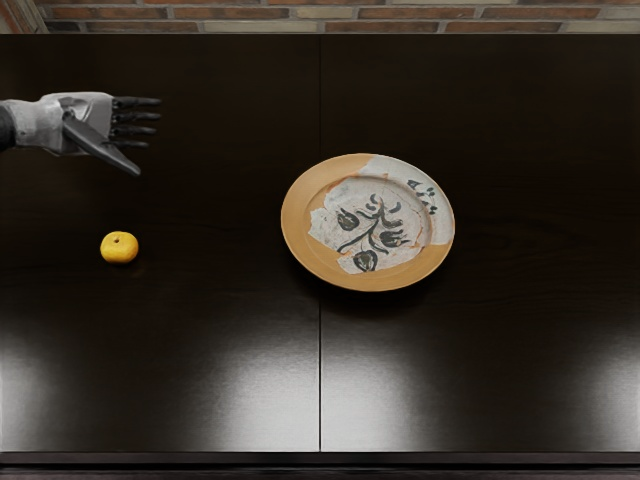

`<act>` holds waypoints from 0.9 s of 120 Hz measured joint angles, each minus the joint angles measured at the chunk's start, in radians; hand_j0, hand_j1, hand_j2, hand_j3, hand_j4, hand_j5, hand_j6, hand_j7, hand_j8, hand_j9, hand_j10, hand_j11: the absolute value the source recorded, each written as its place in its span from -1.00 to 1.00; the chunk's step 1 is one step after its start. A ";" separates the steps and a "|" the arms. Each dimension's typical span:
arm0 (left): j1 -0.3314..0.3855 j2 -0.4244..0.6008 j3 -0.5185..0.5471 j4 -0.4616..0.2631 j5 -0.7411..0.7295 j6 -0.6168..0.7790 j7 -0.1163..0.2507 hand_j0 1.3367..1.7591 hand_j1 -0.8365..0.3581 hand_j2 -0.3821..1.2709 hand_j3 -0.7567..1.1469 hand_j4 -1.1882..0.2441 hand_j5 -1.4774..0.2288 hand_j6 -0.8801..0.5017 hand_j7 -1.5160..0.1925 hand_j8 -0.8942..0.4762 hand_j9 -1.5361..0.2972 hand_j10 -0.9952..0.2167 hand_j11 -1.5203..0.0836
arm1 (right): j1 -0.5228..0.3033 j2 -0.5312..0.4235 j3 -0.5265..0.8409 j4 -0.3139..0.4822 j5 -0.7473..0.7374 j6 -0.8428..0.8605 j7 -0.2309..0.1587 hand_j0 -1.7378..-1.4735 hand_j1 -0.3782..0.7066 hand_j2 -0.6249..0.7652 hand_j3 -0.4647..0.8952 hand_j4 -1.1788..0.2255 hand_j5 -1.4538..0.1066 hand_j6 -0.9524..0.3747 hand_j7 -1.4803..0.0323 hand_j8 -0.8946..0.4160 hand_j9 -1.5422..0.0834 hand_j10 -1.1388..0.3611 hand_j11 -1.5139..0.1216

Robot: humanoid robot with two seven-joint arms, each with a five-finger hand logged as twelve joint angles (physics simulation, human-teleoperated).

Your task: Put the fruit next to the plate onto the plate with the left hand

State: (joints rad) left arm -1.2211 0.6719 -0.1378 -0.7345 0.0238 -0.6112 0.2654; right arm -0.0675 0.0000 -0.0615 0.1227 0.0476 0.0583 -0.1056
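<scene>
At the far left, the left hand is showing at the picture's edge and is hovering above the upper left part of the dark table. The hand is wide: its dark fingers are stretching straight toward the right, a little apart from each other, and the thumb is pointing down and to the right. It is holding nothing. Below the hand, and apart from it, a small mandarin is lying on the table, not yet on the plate. Further right, well apart from the fruit, the round plate is sitting near the middle of the table. Its rim is orange-brown, and its pale, worn centre is showing a dark plant drawing. A brick wall is running along the top edge.
</scene>
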 joint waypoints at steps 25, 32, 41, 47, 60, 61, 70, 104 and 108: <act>-0.062 0.000 0.001 -0.002 0.082 0.000 0.000 0.52 0.98 -0.54 -0.20 0.66 0.73 0.27 0.77 0.30 0.68 0.64 0.90 | 0.001 0.000 -0.001 -0.001 0.000 -0.001 0.002 -0.40 -0.89 -0.11 -0.32 0.64 0.82 0.40 0.92 0.33 0.86 0.49 0.81; -0.098 0.002 0.001 -0.003 0.161 0.000 0.000 0.52 0.98 -0.54 -0.20 0.66 0.73 0.27 0.77 0.30 0.68 0.64 0.90 | 0.000 0.000 -0.001 -0.001 -0.001 -0.001 0.002 -0.40 -0.89 -0.11 -0.32 0.64 0.82 0.40 0.92 0.33 0.86 0.49 0.81; -0.118 0.003 0.002 -0.003 0.266 0.000 0.000 0.52 0.98 -0.54 -0.20 0.66 0.73 0.27 0.77 0.30 0.68 0.64 0.90 | 0.000 0.000 -0.001 -0.001 -0.001 -0.001 0.001 -0.40 -0.89 -0.11 -0.32 0.64 0.82 0.40 0.92 0.33 0.86 0.49 0.81; -0.135 0.000 0.002 -0.003 0.338 0.000 0.000 0.52 0.98 -0.54 -0.20 0.66 0.73 0.27 0.77 0.30 0.68 0.64 0.90 | 0.000 0.000 -0.001 -0.001 -0.001 -0.001 0.001 -0.40 -0.89 -0.11 -0.32 0.64 0.82 0.40 0.92 0.33 0.86 0.49 0.81; -0.164 -0.007 0.003 -0.002 0.471 0.000 0.000 0.52 0.98 -0.54 -0.20 0.66 0.73 0.27 0.77 0.30 0.68 0.64 0.90 | 0.000 0.000 -0.001 -0.001 -0.001 -0.001 0.001 -0.40 -0.89 -0.11 -0.32 0.64 0.82 0.40 0.92 0.33 0.86 0.49 0.81; -0.165 -0.008 0.003 -0.002 0.480 0.000 0.000 0.52 0.98 -0.54 -0.20 0.66 0.73 0.27 0.77 0.30 0.68 0.64 0.90 | 0.000 0.000 -0.001 -0.001 -0.001 -0.001 0.001 -0.40 -0.89 -0.11 -0.32 0.64 0.82 0.40 0.92 0.33 0.86 0.49 0.81; -0.186 -0.008 0.009 -0.002 0.550 0.000 0.000 0.52 0.98 -0.54 -0.20 0.66 0.73 0.27 0.77 0.30 0.68 0.64 0.90 | 0.000 0.000 -0.001 -0.002 -0.001 -0.001 0.001 -0.40 -0.89 -0.11 -0.32 0.64 0.82 0.40 0.92 0.33 0.86 0.49 0.81; -0.204 -0.021 0.112 -0.003 0.652 0.000 0.005 0.52 0.98 -0.54 -0.20 0.65 0.73 0.27 0.77 0.30 0.68 0.64 0.90 | 0.000 0.000 -0.001 -0.002 -0.001 -0.001 0.001 -0.40 -0.89 -0.11 -0.32 0.64 0.82 0.40 0.92 0.33 0.86 0.49 0.81; -0.204 -0.032 0.118 -0.006 0.653 0.000 0.013 0.52 0.98 -0.54 -0.21 0.66 0.73 0.27 0.77 0.30 0.68 0.64 0.90 | 0.000 0.000 -0.001 -0.002 -0.001 -0.001 0.001 -0.40 -0.89 -0.11 -0.32 0.64 0.82 0.40 0.92 0.33 0.86 0.49 0.81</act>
State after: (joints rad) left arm -1.4254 0.6394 -0.0200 -0.7402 0.6765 -0.6111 0.2784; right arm -0.0675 0.0000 -0.0628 0.1212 0.0469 0.0569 -0.1043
